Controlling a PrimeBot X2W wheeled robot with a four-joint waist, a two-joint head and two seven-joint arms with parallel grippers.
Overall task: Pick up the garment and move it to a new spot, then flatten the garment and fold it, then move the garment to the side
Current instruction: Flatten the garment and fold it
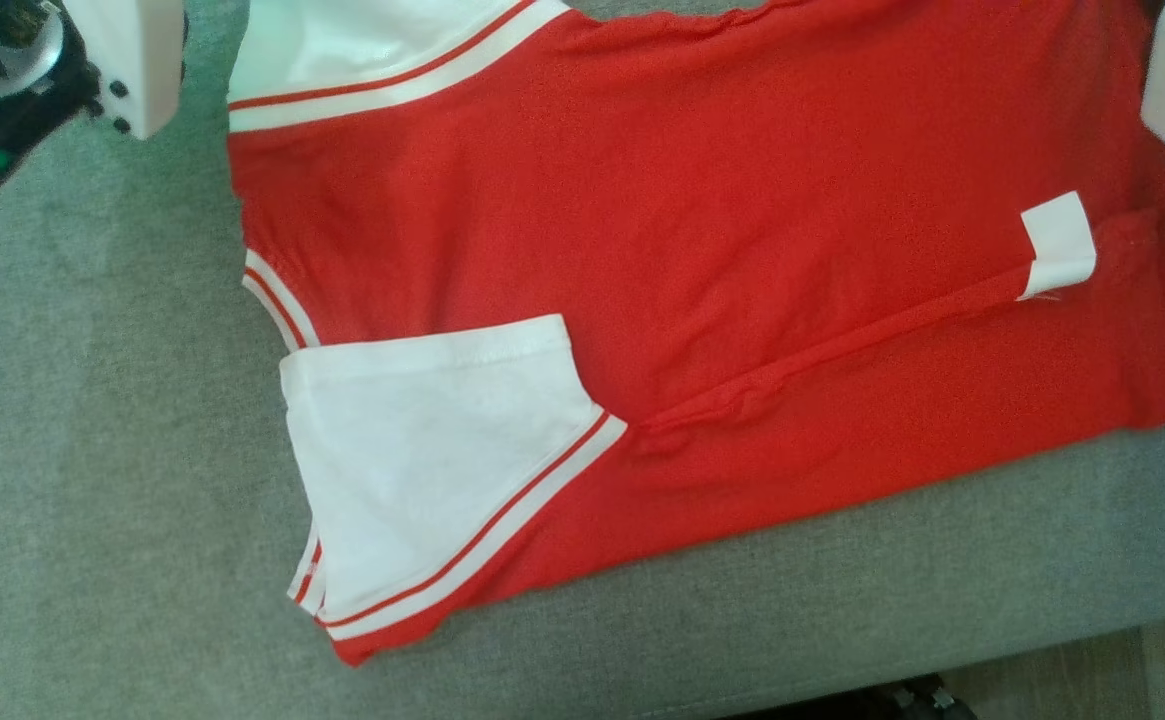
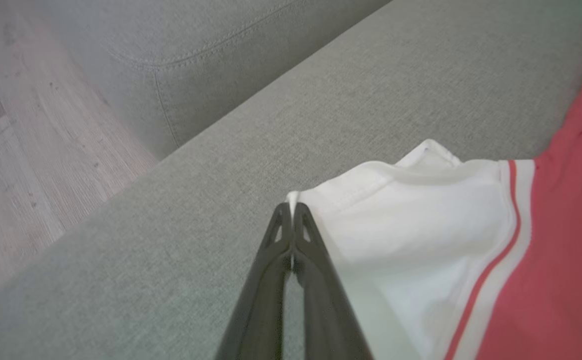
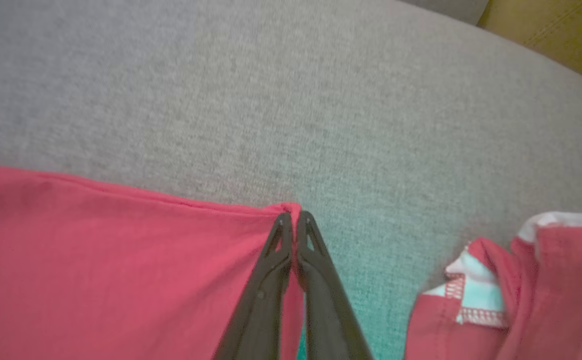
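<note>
1 garment point(image 1: 742, 250) flat on 1 sofa point(image 1: 92, 450) | left hand point(image 2: 291, 207) pinching white sleeve point(image 2: 410, 215) edge | right hand point(image 3: 294, 215) pinching red corner point(image 3: 291, 206)

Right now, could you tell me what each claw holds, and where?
Both hold the garment: left claw pinches a white sleeve at its hem corner; right claw pinches a red fabric corner.

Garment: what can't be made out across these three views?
- Head view: garment far edge cut off by frame top.
- Left wrist view: left gripper jaws hide how much white sleeve they pinch.
- Right wrist view: right gripper jaws hide how many red layers they pinch.
- Head view: white patch, label or lining, too blurred to tell.
</note>
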